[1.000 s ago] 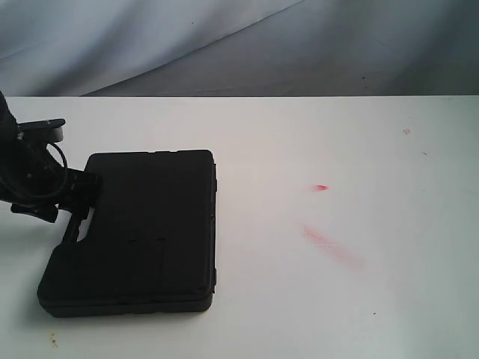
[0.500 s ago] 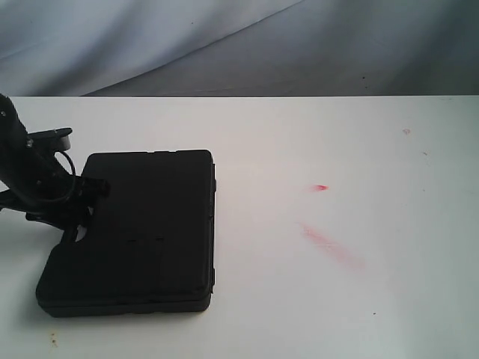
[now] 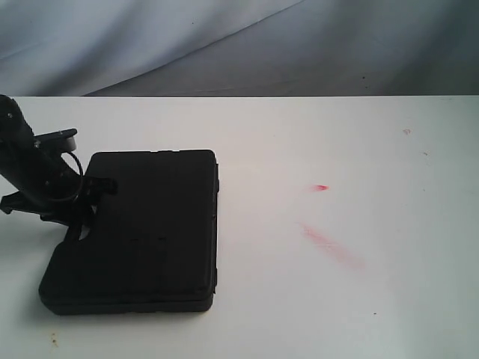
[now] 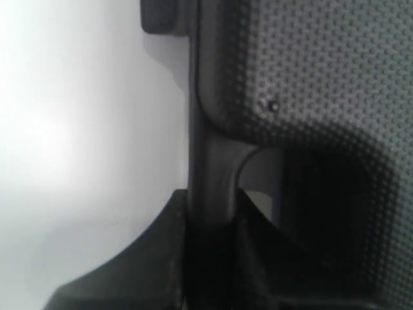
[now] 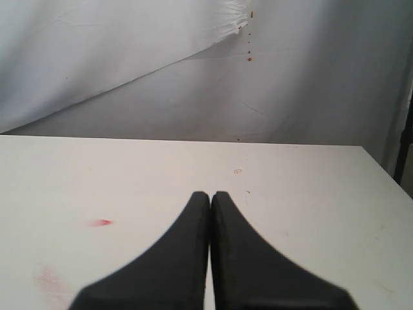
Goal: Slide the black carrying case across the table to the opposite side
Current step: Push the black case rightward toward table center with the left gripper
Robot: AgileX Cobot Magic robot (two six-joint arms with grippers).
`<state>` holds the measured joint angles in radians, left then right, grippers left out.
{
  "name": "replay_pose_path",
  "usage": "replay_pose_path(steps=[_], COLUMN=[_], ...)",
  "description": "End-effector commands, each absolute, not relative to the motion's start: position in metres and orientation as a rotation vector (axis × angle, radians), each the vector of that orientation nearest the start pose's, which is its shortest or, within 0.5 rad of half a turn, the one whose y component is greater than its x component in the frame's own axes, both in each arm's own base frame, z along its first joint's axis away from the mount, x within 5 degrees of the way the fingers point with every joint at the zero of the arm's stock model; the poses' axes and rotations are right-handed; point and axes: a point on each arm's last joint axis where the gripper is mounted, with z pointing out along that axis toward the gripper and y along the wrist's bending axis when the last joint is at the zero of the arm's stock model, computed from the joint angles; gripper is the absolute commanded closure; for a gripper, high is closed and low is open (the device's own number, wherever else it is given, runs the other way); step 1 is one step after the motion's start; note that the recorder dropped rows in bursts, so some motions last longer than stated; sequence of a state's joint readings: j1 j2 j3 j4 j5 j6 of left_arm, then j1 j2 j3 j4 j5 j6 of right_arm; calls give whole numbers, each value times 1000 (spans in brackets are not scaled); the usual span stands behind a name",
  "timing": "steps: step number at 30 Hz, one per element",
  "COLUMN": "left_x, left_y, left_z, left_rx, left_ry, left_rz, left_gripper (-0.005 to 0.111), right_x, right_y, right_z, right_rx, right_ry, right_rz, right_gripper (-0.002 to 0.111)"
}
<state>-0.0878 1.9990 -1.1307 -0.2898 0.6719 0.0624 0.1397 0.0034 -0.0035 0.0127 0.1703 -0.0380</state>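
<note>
The black carrying case (image 3: 150,224) lies flat on the left part of the white table (image 3: 337,142). My left gripper (image 3: 86,202) is at the case's left edge, shut on its handle. In the left wrist view the handle bar (image 4: 210,155) runs between the two jaws of the left gripper (image 4: 211,200), beside the dotted case lid (image 4: 310,64). My right gripper (image 5: 211,197) is shut and empty, hanging above bare table (image 5: 129,174). It is out of the exterior view.
Red smear marks (image 3: 329,245) and a small red spot (image 3: 320,187) lie right of the case on the wide tabletop. A grey cloth backdrop (image 3: 224,45) hangs behind the table's far edge.
The left arm has shifted right at the case's handle, and the case has moved slightly to the right with it. The right gripper has not moved.
</note>
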Motion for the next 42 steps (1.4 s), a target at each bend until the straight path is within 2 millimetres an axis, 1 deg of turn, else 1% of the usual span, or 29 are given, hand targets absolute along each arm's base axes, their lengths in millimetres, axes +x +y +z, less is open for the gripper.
replay_pose_path(steps=[1, 5, 8, 10, 13, 14, 18, 22, 24, 29, 33, 34, 39, 42], left_x=[355, 357, 361, 364, 371, 372, 381, 383, 385, 385, 385, 385, 383, 383], left_y=[-75, -91, -97, -106, -128, -133, -161, -182, -188, -188, -190, -191, -205, -205], left_z=[112, 111, 111, 112, 114, 113, 105, 102, 101, 96, 97, 97, 97, 97], left_rx=[-109, -131, -146, -154, -131, -117, -78, -86, -86, -162, -191, -227, -166, -164], left_ry=[2991, 2980, 3003, 3019, 3009, 3015, 3038, 3033, 3031, 3045, 3042, 3044, 2997, 2989], left_rz=[-342, -351, -364, -376, -395, -398, -414, -474, -486, -487, -513, -517, -514, -513], left_gripper=[107, 107, 107, 107, 107, 107, 107, 107, 107, 107, 107, 107, 107, 107], right_x=[56, 56, 56, 56, 56, 56, 56, 56, 56, 56, 56, 56, 56, 56], right_y=[8, 8, 8, 8, 8, 8, 8, 8, 8, 8, 8, 8, 8, 8], right_z=[198, 198, 198, 198, 198, 198, 198, 198, 198, 198, 198, 198, 198, 198], right_rx=[-142, -142, -142, -142, -142, -142, -142, -142, -142, -142, -142, -142, -142, -142], right_ry=[1640, 1640, 1640, 1640, 1640, 1640, 1640, 1640, 1640, 1640, 1640, 1640, 1640, 1640], right_rz=[85, 85, 85, 85, 85, 85, 85, 85, 85, 85, 85, 85, 85, 85], right_gripper=[108, 108, 108, 108, 108, 108, 108, 108, 108, 108, 108, 108, 108, 108])
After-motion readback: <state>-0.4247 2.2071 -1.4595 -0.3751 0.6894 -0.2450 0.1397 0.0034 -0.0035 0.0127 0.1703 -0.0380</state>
